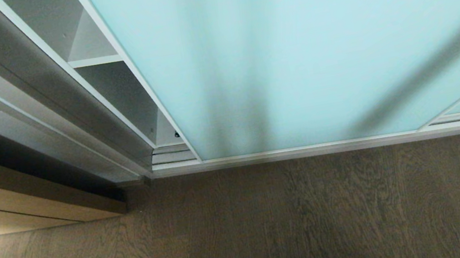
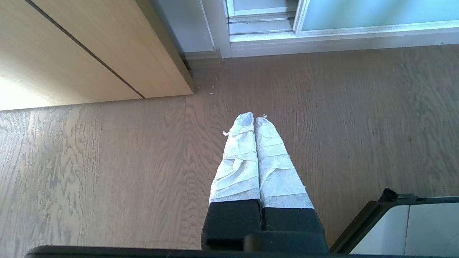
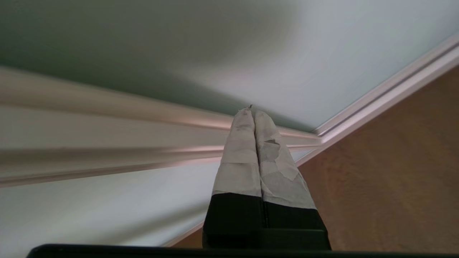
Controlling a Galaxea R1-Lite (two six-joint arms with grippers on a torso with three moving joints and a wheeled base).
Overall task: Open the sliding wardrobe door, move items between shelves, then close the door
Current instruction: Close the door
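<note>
A: Head view, item one?
B: Tall frosted pale aqua glass sliding wardrobe door in a thin white-silver frame, covering most of the wardrobe front. A narrow gap stands open at its left edge.
A: Contents of the gap?
B: Flat white shelves, one board edge visible, plus the white compartment walls. No cushion can be seen on them. Below runs the grooved silver floor track.
A: Remainder of that view?
B: Brown wood-grain floor; a tan wood door at far left. Neither arm appears.
A: Left wrist view?
B: Left gripper, fingers wrapped in pale tape, pressed together and holding nothing, hanging above the floor, well apart from the wardrobe. The tan door, the track corner and a strip of aqua glass lie beyond.
A: Right wrist view?
B: Right gripper, taped fingers likewise pressed together, empty, its tips close against the aqua door's silver frame; whether they touch cannot be told.
</note>
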